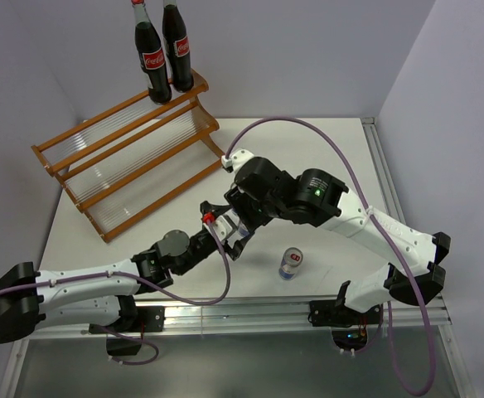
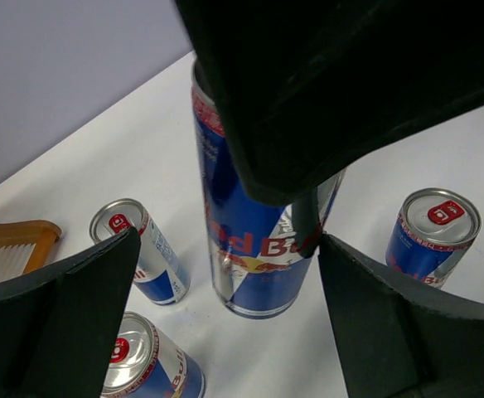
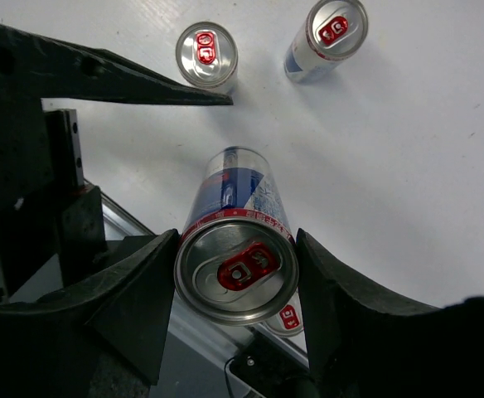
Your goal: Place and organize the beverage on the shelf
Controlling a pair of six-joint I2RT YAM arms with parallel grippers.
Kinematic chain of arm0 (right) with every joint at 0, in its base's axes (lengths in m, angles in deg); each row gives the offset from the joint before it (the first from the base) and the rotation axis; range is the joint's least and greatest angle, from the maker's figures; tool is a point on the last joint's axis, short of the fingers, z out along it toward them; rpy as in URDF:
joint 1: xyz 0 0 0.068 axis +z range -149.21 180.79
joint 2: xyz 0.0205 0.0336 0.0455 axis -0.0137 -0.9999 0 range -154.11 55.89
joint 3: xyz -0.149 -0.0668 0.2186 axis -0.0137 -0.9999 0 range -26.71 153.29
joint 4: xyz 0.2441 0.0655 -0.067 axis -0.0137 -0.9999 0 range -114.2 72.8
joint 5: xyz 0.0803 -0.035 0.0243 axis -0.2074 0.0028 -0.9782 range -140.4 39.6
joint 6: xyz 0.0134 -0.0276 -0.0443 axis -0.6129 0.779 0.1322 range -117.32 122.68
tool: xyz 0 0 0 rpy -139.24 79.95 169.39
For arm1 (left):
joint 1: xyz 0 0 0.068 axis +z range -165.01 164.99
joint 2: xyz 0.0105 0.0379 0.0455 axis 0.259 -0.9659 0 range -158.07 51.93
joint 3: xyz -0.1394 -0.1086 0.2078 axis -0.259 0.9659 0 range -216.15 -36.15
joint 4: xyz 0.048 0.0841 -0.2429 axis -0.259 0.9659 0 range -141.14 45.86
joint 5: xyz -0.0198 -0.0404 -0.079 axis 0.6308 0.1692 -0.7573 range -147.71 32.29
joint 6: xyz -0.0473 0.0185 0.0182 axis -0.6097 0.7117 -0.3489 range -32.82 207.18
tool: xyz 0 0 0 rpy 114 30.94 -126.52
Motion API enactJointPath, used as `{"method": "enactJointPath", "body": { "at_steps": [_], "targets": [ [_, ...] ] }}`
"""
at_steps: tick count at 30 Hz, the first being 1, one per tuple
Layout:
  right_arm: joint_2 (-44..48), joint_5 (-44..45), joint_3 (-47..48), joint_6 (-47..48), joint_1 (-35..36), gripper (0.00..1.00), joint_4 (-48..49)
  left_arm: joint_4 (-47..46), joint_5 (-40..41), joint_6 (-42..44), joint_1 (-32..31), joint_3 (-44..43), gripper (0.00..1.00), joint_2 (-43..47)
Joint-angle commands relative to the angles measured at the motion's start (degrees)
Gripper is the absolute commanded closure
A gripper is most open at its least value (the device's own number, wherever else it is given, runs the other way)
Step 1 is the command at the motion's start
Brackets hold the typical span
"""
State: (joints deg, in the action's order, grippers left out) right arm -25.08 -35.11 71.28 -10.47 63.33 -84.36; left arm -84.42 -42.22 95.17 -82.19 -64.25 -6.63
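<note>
Black right gripper (image 3: 236, 274) clasps one can (image 3: 235, 195), hiding it from overhead.

coca-cola on bottle labels (image 1: 154, 60), "ed bu" on the can (image 2: 246, 228).

Top camera looks down; close wrist cameras apparently share one can (image 3: 236, 269).

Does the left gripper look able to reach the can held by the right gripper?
Probably yes, low down: the left gripper is open, fingers flanking the energy-drink can with gaps either side. The right gripper grips its top, leaving only the lower body free.
</note>
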Motion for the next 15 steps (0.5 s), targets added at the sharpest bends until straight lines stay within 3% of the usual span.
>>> {"method": "enactJointPath", "body": {
  "at_steps": [1,6,10,12,13,15],
  "targets": [
    [1.0,-0.3,2.9,-0.4,1.4,0.88,3.7,-2.2,1.7,1.4,-0.8,-3.0,0.07,-1.3],
    [1.1,-0.3,2.8,-0.5,1.9,0.88,4.3,0.0,2.8,1.1,-1.0,-5.2,0.16,-2.9],
    [1.7,-1.4,2.0,-0.8,1.9,0.87,6.0,1.7,3.4,-0.6,-1.0,-6.7,0.31,-3.9],
    [2.0,-1.3,1.6,-1.4,1.9,0.85,6.4,2.3,3.4,-1.2,-1.0,-7.8,0.45,-4.3],
    [2.2,-1.3,1.4,-1.5,1.9,0.84,7.0,2.4,3.0,-1.8,-1.0,-7.9,0.61,-4.5],
    [2.5,-1.4,1.0,-1.9,1.9,0.81,7.8,1.9,2.8,-2.4,-1.1,-8.0,0.70,-4.1]
  ]
}}
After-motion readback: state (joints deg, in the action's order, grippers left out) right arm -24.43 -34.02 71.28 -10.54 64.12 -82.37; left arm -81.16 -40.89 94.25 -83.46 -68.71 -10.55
